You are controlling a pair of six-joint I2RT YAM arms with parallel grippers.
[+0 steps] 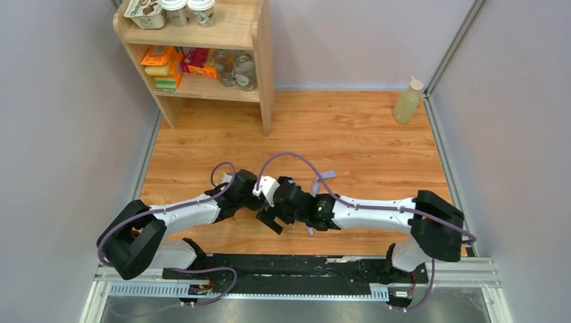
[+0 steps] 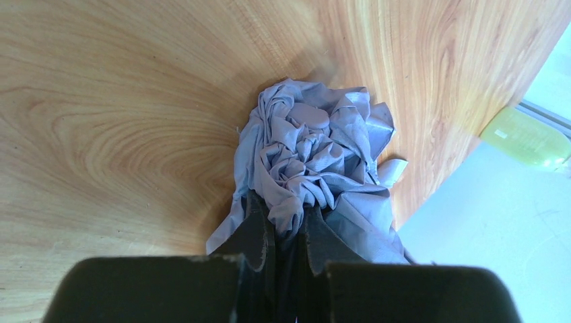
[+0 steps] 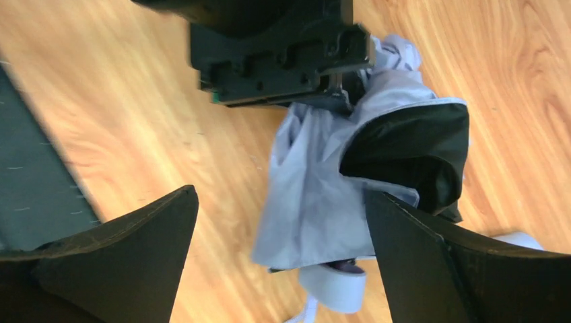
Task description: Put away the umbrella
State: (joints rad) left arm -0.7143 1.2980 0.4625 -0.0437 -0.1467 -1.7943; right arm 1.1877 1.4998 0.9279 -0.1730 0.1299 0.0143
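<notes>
A: Where is the umbrella (image 2: 316,148)?
B: Toward six o'clock on the surface (image 1: 350,128), with its bunched canopy pinched by the closed left hand (image 2: 286,229). The right hand (image 3: 281,195) is spread wide and nothing is held.
A: What is left?
B: Stowing, it is judged.

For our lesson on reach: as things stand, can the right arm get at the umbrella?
Probably yes: the right gripper is open with the umbrella just ahead; the left gripper, shut on its fabric, crowds it.

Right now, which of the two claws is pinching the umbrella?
The left claw: it is shut tight on the scrunched lilac umbrella. The right claw gapes wide open, gripping nothing.
</notes>
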